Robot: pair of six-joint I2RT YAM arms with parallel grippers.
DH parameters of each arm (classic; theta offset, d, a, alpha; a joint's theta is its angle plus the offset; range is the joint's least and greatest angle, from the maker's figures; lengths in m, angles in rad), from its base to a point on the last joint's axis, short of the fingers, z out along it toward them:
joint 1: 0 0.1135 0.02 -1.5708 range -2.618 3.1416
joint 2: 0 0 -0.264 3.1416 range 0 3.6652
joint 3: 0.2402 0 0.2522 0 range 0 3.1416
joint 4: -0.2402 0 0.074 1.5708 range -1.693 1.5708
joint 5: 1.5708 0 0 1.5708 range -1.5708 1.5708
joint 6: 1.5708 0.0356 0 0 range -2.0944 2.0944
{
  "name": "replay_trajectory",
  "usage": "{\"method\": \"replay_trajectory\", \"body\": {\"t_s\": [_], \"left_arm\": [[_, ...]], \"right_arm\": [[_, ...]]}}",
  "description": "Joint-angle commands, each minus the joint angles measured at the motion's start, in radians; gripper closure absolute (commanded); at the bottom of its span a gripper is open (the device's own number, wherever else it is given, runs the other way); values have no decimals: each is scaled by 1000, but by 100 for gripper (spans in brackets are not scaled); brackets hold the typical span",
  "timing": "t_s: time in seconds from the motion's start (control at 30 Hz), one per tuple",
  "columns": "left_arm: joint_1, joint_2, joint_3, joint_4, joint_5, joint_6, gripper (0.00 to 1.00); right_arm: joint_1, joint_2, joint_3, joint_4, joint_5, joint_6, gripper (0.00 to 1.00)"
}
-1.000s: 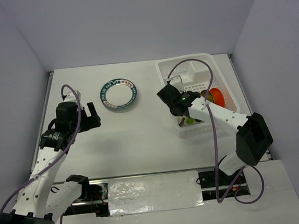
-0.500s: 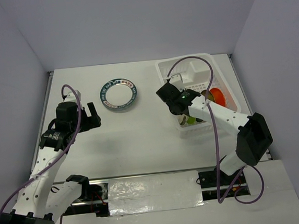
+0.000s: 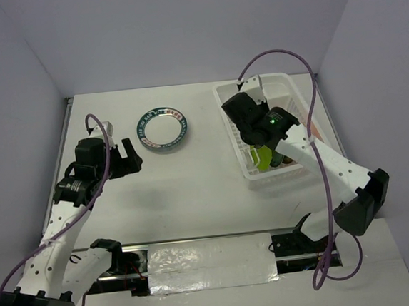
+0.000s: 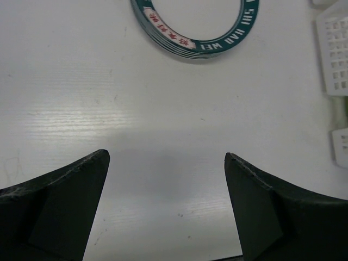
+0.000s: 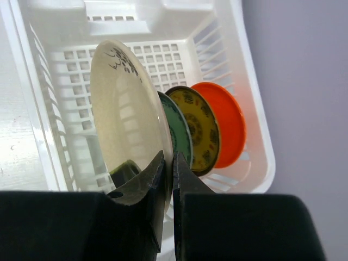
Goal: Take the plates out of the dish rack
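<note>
Right tool (image 5: 169, 163) clamps white plate (image 5: 128, 109); left tool (image 4: 166, 156) gapes.

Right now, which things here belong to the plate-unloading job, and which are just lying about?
Job: dish rack; white plate, pinched by right gripper; green plate, yellow patterned plate, orange plate in the rack; teal-rimmed plate on the table.
Lying about: purple cable; silvery sheet at near edge.
</note>
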Motion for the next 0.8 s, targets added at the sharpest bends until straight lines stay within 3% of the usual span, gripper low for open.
{"method": "replay_trajectory", "body": {"t_s": [0.0, 0.03, 0.07, 0.1, 0.17, 0.2, 0.33, 0.5, 0.57, 0.63, 0.67, 0.7, 0.77], "left_arm": [[-4, 6, 57, 60, 149, -6, 0], [-4, 14, 68, 103, 226, -11, 0], [-4, 20, 69, 137, 416, -37, 0], [-8, 32, 66, 183, 517, -57, 1], [-51, 39, 48, 362, 684, -147, 0], [-80, 46, 52, 439, 687, -167, 0], [-232, 98, 101, 519, 621, -193, 0], [-380, 189, 184, 447, 432, -155, 7], [-390, 200, 169, 483, 455, -164, 18], [-394, 201, 157, 519, 475, -183, 56], [-395, 203, 152, 518, 472, -186, 81], [-397, 203, 151, 515, 467, -186, 91], [-395, 204, 143, 489, 422, -184, 100]], "right_arm": [[22, -69, 88, -81, 49, 32, 100], [27, -88, 94, -89, 1, 35, 100], [31, -133, 96, -81, -44, 34, 100], [36, -164, 88, -34, -105, 25, 100], [36, -281, 25, 50, -375, -14, 100], [36, -319, -2, 142, -585, -17, 100], [36, -431, -125, 295, -939, 34, 100], [36, -468, -186, 402, -1086, 96, 100], [36, -476, -213, 434, -1138, 110, 100], [34, -488, -238, 472, -1164, 123, 100], [34, -493, -249, 483, -1162, 124, 100], [34, -496, -257, 493, -1158, 127, 100], [36, -503, -285, 497, -1114, 126, 84]]}}
